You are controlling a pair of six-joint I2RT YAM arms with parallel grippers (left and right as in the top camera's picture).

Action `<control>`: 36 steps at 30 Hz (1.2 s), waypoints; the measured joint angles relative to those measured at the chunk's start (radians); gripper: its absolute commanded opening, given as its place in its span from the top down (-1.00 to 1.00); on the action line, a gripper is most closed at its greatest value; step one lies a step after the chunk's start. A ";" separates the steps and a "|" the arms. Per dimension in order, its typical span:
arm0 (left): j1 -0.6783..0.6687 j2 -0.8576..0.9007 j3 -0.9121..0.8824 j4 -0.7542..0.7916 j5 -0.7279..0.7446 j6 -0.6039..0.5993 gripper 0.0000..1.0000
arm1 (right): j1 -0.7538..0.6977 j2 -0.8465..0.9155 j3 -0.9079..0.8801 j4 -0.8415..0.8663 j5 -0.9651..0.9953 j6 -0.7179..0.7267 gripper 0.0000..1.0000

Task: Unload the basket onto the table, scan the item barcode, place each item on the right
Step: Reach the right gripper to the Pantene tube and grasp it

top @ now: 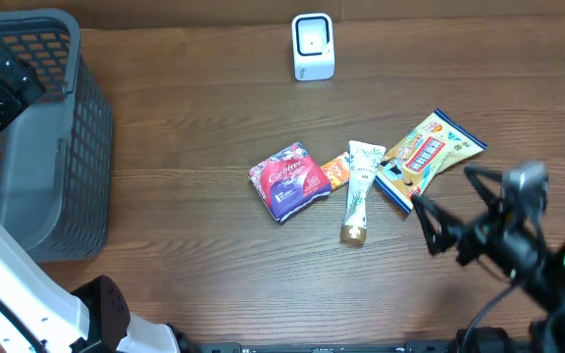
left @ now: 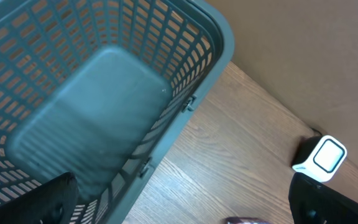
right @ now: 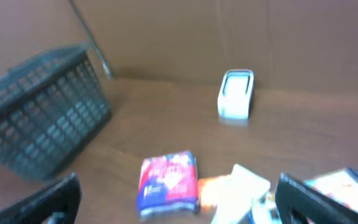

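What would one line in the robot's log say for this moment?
left gripper: open, above grey basket | right gripper: open, near yellow snack packet | barcode scanner: upright, apart from items | held: nothing

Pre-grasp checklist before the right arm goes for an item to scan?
1. Right gripper open and empty: ok.
2. Left gripper open, over the grey plastic mesh basket: ok.
3. White box-shaped scanner upright, nothing in front of it: ok.
4. Red-and-purple foil packet uncovered on top: ok.
5. White tube with gold cap free of neighbours: not ok. It lies against the small orange packet and the yellow snack bag.
6. Barcode facing up on any item: cannot tell.
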 measured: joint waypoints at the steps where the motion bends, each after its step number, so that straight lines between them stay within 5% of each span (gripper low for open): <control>1: 0.000 0.001 0.000 -0.001 0.000 0.000 -0.99 | 0.000 0.068 0.058 -0.035 -0.002 -0.004 -1.00; 11: 0.000 0.001 0.000 0.000 -0.003 0.000 -0.99 | 0.013 0.510 0.211 -0.076 -0.197 0.055 -1.00; 22: 0.000 0.001 0.000 0.000 -0.003 0.000 -1.00 | 0.262 0.930 0.211 -0.186 0.220 0.224 -1.00; 36: 0.000 0.001 0.000 0.000 -0.003 0.000 -1.00 | 0.378 1.127 0.211 -0.218 0.441 0.349 -1.00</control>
